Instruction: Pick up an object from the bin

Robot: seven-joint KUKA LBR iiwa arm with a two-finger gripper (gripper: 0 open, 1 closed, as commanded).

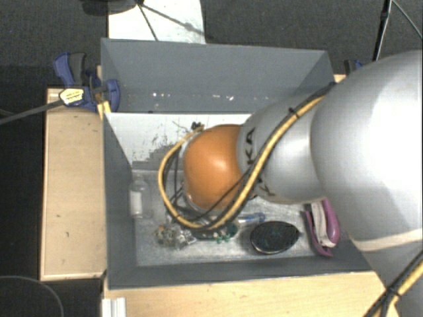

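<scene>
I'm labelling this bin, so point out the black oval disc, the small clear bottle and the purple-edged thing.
black oval disc (pixel 274 237), camera view, middle of its top
small clear bottle (pixel 137 199), camera view, on its body
purple-edged thing (pixel 325 230), camera view, its visible middle

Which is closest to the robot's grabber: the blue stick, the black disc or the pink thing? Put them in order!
Measured from the gripper, low under the orange cover:
1. blue stick, just to its right in the camera view.
2. black disc, further right, by the bin's front wall.
3. pink thing, farthest, against the right wall.
</scene>
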